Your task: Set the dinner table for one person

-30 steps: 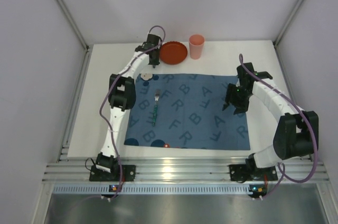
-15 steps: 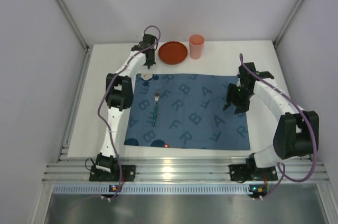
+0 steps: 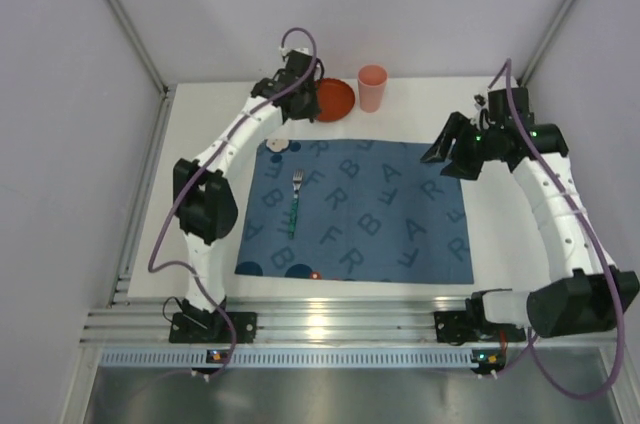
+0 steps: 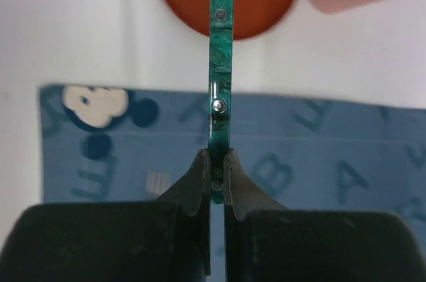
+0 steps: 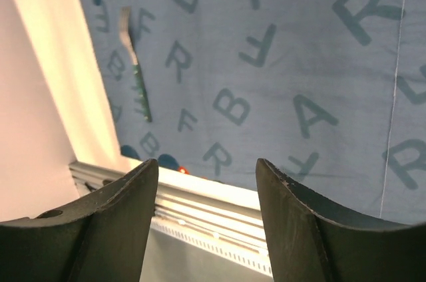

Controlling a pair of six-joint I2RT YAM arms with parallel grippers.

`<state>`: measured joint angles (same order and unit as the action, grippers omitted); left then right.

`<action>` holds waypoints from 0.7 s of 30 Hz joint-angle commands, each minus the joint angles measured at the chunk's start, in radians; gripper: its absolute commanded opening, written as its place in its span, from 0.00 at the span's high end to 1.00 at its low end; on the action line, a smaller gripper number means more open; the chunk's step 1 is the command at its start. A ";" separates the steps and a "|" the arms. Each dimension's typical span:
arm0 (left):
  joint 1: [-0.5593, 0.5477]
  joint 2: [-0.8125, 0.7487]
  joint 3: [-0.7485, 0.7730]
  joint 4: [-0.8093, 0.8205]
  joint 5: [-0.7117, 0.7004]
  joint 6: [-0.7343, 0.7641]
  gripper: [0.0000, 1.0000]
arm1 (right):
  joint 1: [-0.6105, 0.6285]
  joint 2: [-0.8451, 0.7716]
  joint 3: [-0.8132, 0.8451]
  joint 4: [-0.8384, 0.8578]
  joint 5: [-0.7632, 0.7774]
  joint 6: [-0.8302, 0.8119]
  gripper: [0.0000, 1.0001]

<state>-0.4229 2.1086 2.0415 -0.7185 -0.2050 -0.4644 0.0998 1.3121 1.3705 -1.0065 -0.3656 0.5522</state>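
Left arm and right arm show white link shells, black joint housings. Purple cables run alongside (one per arm). Fingers are matte black.

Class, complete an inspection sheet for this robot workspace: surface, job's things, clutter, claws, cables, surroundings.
Surface: large plain white matte tabletop, with a blue letter-printed cloth mat lying flat on it.
Job's things: green-handled metal fork on the mat's left part; round red-orange plate and pink plastic cup on bare tabletop beyond the mat's far edge.
Clutter: nothing seen.
Claws: left claw shut on a green marbled utensil handle pointing toward the plate; right claw open, empty, over the mat.
Cables: purple cables loop along both arms.
Surroundings: pale enclosure walls; aluminium rail at the near edge.
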 commanded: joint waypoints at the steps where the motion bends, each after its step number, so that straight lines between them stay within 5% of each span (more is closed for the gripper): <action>1: -0.189 -0.174 -0.119 0.014 -0.057 -0.195 1.00 | -0.011 -0.103 0.030 -0.084 -0.027 0.054 0.38; 5: -0.356 -0.239 -0.266 0.066 -0.095 -0.347 1.00 | -0.011 -0.191 0.051 -0.176 0.033 0.052 0.36; 13: -0.693 -0.113 -0.215 0.047 -0.229 -0.630 1.00 | -0.011 -0.316 0.141 -0.400 0.051 -0.008 0.34; 21: -0.812 0.073 -0.145 0.067 -0.198 -0.770 1.00 | 0.009 -0.438 0.070 -0.489 0.093 -0.052 0.35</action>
<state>-1.1923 2.1353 1.8481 -0.6819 -0.3626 -1.1473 0.0910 0.9077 1.4445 -1.3869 -0.2276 0.5083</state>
